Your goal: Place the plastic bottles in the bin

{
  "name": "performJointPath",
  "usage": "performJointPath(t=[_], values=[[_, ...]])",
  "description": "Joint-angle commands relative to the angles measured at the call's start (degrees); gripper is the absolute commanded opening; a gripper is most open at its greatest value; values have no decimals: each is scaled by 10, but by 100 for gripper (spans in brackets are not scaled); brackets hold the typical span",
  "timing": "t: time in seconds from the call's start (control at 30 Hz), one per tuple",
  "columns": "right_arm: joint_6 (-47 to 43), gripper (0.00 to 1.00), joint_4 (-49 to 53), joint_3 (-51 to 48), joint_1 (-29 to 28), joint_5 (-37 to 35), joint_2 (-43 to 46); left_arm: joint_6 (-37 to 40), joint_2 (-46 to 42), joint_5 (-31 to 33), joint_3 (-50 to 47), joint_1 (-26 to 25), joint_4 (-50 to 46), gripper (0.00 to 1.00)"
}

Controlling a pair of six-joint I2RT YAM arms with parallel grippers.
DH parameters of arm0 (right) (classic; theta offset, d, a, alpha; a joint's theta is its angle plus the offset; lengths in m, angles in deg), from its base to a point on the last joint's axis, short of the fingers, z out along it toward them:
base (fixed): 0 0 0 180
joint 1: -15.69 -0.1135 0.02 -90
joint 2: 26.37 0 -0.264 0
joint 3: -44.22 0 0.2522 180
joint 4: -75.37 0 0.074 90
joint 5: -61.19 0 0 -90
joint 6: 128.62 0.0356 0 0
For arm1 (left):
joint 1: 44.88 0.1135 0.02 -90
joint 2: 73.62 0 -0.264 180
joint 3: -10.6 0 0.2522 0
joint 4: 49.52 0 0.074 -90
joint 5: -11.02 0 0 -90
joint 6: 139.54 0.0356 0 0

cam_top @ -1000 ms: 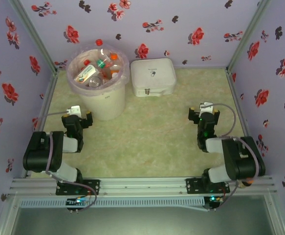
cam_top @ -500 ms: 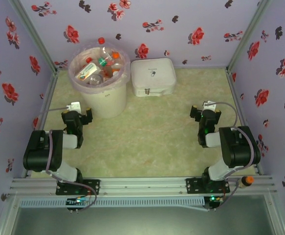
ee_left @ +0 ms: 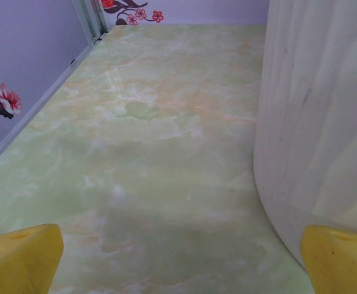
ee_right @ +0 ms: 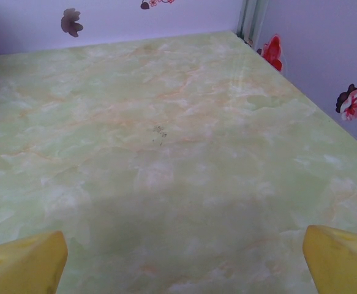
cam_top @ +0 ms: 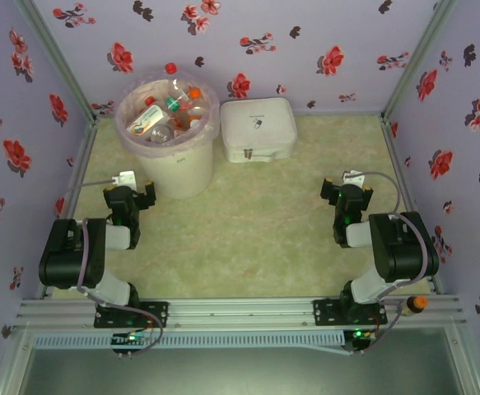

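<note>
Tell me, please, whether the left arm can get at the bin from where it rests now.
Probably yes. The left claw is open and sits close beside the wall of the bin, with bare table between them and nothing in the way.

High overview, low wrist-cams (shared tabletop (cam_top: 248, 239))

bin (cam_top: 178, 170) cream-wht | table (cam_top: 248, 230) grn marble | walls (cam_top: 355, 37) lilac, red flwrs | case (cam_top: 258, 127) wht

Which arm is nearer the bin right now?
Left. The left arm has its jaws right beside the bin; the right arm is far across the table.
</note>
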Motion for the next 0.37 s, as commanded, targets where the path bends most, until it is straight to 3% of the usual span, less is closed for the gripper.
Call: performJointPath(t=[0.0,0.07,0.33], values=[[11,99,14,14,6,-4,5,2,5,-4,17,3,10,100],[15,99,26,19,17,24,6,2,5,-4,17,3,10,100],[16,99,19,15,19,26,7,2,4,-4,17,3,11,100]])
